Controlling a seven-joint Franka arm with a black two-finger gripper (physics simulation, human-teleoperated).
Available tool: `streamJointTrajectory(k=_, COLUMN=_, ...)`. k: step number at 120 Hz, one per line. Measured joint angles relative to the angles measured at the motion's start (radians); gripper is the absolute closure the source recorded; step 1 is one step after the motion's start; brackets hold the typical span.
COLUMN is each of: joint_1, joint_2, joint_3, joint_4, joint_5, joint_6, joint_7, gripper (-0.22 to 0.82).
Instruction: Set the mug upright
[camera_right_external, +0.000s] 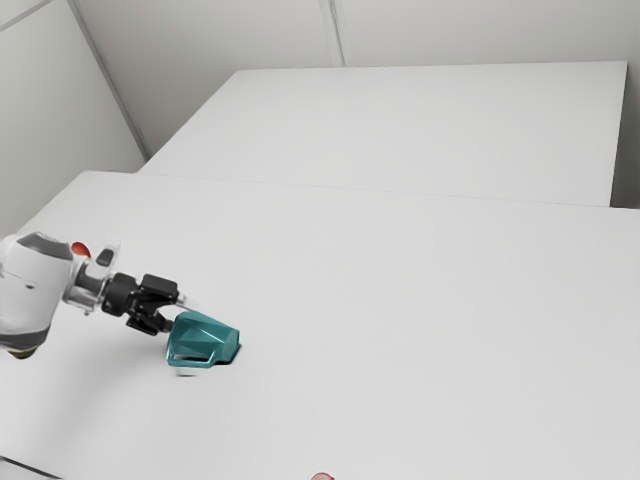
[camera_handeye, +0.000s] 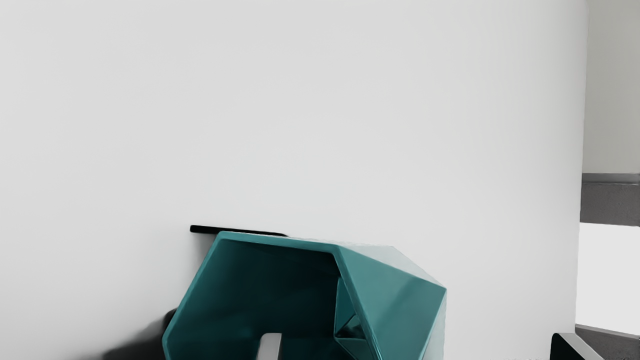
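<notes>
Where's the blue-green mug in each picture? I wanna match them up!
Exterior view: the mug is toward the view's left, below the middle, just past the tool.
Wrist view: it's close by the tool, with one fingertip showing against its dark opening.
In both: the white table around it.

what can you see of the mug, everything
The mug is teal, faceted and slightly glossy, with a many-sided mouth, a darker inside and what looks like an angular handle. It lies on its side on the white table, mouth toward the open gripper. One finger shows across or just inside the mouth; whether it touches the mug, I cannot tell.
</notes>
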Motion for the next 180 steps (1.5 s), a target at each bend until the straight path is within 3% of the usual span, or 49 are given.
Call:
streamJointTrajectory(k=37, joint_1=-0.007, joint_2=0.026, joint_3=0.0, joint_4=0.0, joint_5=-0.037, joint_6=-0.05, joint_7=0.086, gripper=0.07)
streamJointTrajectory(k=53, joint_1=-0.012, joint_2=0.027, joint_3=-0.001, joint_4=0.0, joint_5=-0.039, joint_6=-0.067, joint_7=0.096, gripper=0.21)
streamJointTrajectory(k=82, joint_1=-0.009, joint_2=0.026, joint_3=-0.001, joint_4=0.001, joint_5=-0.04, joint_6=-0.08, joint_7=0.11, gripper=0.57)
streamJointTrajectory(k=96, joint_1=-0.008, joint_2=0.025, joint_3=-0.001, joint_4=0.001, joint_5=-0.04, joint_6=-0.081, joint_7=0.115, gripper=0.67)
streamJointTrajectory(k=129, joint_1=-0.014, joint_2=-0.006, joint_3=-0.002, joint_4=0.002, joint_5=-0.038, joint_6=-0.08, joint_7=0.121, gripper=0.75)
streamJointTrajectory(k=156, joint_1=-0.043, joint_2=-0.09, joint_3=0.0, joint_4=0.009, joint_5=-0.018, joint_6=-0.079, joint_7=0.116, gripper=0.77)
streamJointTrajectory(k=180, joint_1=-0.102, joint_2=-0.161, joint_3=-0.007, joint_4=0.077, joint_5=0.16, joint_6=-0.079, joint_7=0.058, gripper=0.78)
